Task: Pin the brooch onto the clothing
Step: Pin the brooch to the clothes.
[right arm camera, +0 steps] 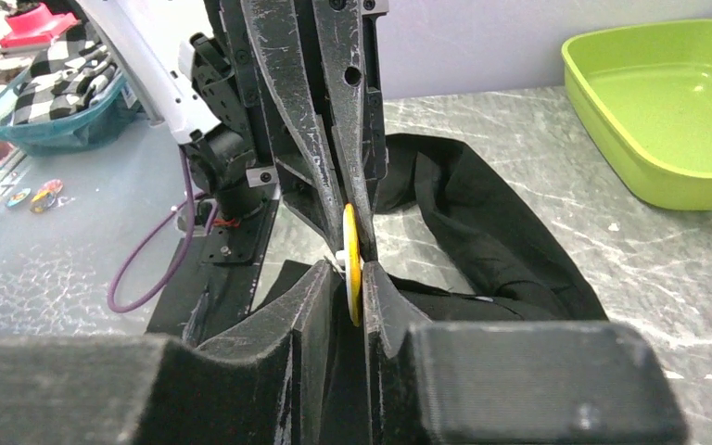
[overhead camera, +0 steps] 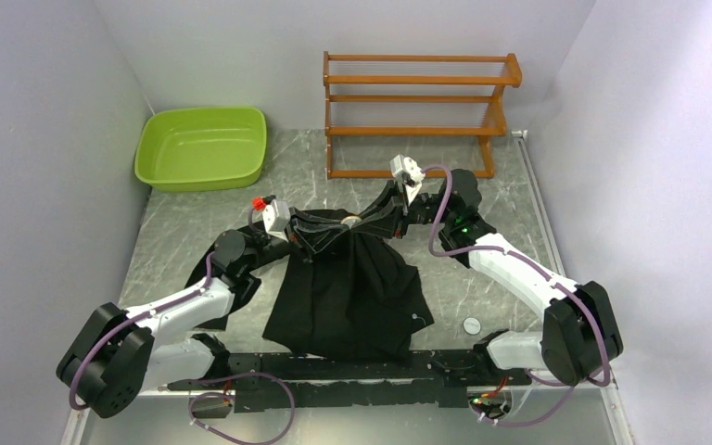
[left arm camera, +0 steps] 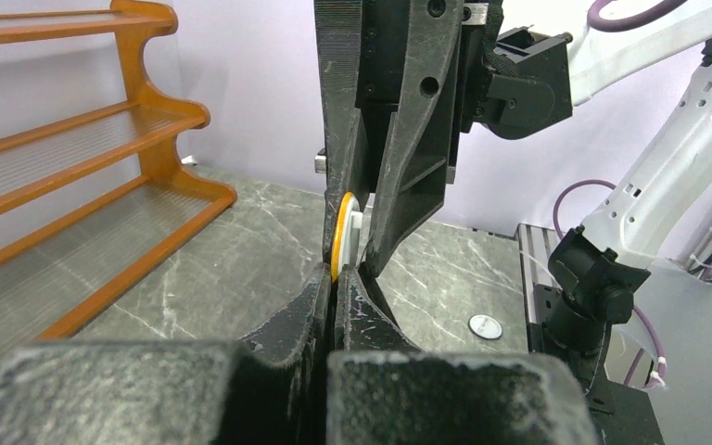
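The brooch (left arm camera: pixel 337 236), a thin orange disc with a white back part, stands edge-on where the two grippers meet tip to tip. In the left wrist view my left gripper (left arm camera: pixel 337 275) is shut, its tips pinching one edge of the disc. My right gripper (right arm camera: pixel 350 269) is closed round the opposite edge of the brooch (right arm camera: pixel 349 232), with a narrow gap on the white-backed side. The clothing (overhead camera: pixel 352 297), a black shirt, lies on the table below this meeting point (overhead camera: pixel 350 220); a fold (right arm camera: pixel 482 232) lies behind the fingers.
A green basin (overhead camera: pixel 202 146) sits at the back left and a wooden rack (overhead camera: pixel 417 111) at the back middle. A small white round disc (overhead camera: pixel 471 324) lies on the table near the right arm's base. Walls close in both sides.
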`<state>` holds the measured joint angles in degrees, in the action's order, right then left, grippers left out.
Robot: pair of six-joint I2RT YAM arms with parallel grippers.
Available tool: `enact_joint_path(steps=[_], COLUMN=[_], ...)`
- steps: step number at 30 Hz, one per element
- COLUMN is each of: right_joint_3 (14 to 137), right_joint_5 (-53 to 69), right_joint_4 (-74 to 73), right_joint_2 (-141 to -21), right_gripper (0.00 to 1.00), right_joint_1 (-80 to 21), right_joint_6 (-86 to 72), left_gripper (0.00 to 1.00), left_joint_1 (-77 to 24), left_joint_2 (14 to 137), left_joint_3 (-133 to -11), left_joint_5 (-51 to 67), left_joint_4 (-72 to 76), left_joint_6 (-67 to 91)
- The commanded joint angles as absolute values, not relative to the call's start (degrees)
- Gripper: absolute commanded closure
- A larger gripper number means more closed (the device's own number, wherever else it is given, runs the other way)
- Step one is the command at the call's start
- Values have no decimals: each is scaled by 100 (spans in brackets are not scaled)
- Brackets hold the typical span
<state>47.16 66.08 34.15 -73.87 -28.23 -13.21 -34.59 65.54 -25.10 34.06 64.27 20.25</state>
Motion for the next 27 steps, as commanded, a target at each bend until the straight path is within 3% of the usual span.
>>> enact_joint_path(steps=[1, 7, 12, 27], right_joint_3=[4789, 4795, 4848, 4402], right_joint_5=[6749, 6723, 6659, 5933], right_joint_4=[3385, 3555, 3547, 4709], right_joint_2=[-7207, -7240, -7293, -7351], right_gripper=[82, 87, 100, 100], right_joint_1=[-2848, -2848, -2850, -2854], right_joint_6=[-1180, -1375, -1457, -2393], left_gripper=[97, 97, 97, 97], left_joint_1=[-3446, -3440, -3445, -3445], left_joint_2=[6566, 6577, 6559, 6527], left_joint_3=[-2725, -2754, -2758, -2662], left_joint_5=[3370, 3410, 3406, 3274], left_joint_4=[6882, 6875, 6824, 6897], left_joint_6=[2052, 2073, 2053, 2048])
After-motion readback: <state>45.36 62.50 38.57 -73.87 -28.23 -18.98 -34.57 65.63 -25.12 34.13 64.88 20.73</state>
